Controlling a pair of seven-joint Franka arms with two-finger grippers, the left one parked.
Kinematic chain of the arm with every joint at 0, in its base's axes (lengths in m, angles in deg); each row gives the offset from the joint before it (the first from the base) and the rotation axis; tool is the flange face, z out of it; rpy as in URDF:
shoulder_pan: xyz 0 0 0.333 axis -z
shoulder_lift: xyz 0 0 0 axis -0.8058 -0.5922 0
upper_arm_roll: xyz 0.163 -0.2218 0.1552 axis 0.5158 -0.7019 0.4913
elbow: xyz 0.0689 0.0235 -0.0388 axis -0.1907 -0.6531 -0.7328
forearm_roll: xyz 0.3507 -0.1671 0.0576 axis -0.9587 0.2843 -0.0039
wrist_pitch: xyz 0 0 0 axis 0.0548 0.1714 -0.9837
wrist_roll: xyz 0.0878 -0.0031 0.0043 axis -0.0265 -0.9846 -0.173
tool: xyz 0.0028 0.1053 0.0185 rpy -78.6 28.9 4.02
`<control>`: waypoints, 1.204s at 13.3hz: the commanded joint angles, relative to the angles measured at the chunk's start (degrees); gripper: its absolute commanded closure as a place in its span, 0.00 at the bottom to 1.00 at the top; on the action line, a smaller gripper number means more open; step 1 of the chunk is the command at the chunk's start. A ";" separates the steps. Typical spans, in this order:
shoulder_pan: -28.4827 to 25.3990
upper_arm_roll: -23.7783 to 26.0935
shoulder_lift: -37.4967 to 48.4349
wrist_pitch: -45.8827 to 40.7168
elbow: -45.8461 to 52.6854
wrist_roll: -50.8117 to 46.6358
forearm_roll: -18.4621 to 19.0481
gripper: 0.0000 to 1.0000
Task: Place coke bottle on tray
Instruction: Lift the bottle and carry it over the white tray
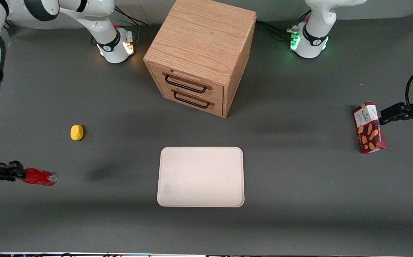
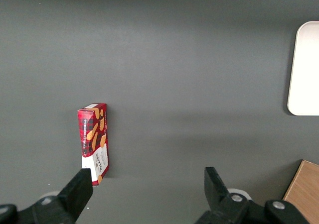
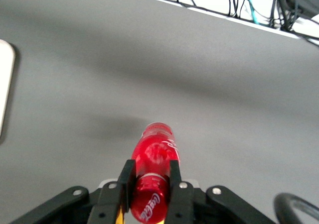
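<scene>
**Bottle gripped at the working arm's end of the table, tray bare**

The tray [image 1: 201, 176] lies flat on the grey table [image 1: 299, 200], nearer the front camera than the cabinet [image 1: 201, 53], and nothing rests on it; its cream surface shows only faint smudges. The cabinet's two drawers [image 1: 188, 92] are both pushed in, their dark handles facing the tray (what they contain cannot be seen).

The end effector [image 3: 148, 176] sits at the working arm's end of the table, roughly at nine o'clock from the tray in the front view, and well apart from it. Its two fingers [image 3: 125, 184] are closed on the bottle [image 3: 154, 164], pressing it on both sides near one end. The bottle hangs roughly upright, one end poking out past the fingertips. In the front view the bottle [image 1: 39, 177] shows its red body and a silvery end pointing toward the tray, with a soft shadow on the table between it and the tray, so it looks lifted off the surface.

A yellow lump [image 1: 77, 132] sits on the table at about one o'clock from the bottle, farther from the front camera, apart from it. A red snack box [image 1: 368, 127] lies toward the parked arm's end, at about two o'clock from the tray.
</scene>
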 commanded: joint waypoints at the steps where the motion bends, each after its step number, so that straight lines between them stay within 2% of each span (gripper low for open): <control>1: 0.13 -0.05 6.38 -3.39 -1.60 2.81 1.00 1.00; 5: 0.04 -0.05 10.43 -6.48 -1.86 2.81 1.36 1.00; 9: -0.92 0.29 10.88 -8.59 -1.78 1.94 1.01 1.00; 11: -4.16 0.30 10.88 -8.59 -1.51 -1.03 0.92 1.00; 16: -15.58 0.12 9.57 -8.24 -0.46 -17.89 1.18 1.00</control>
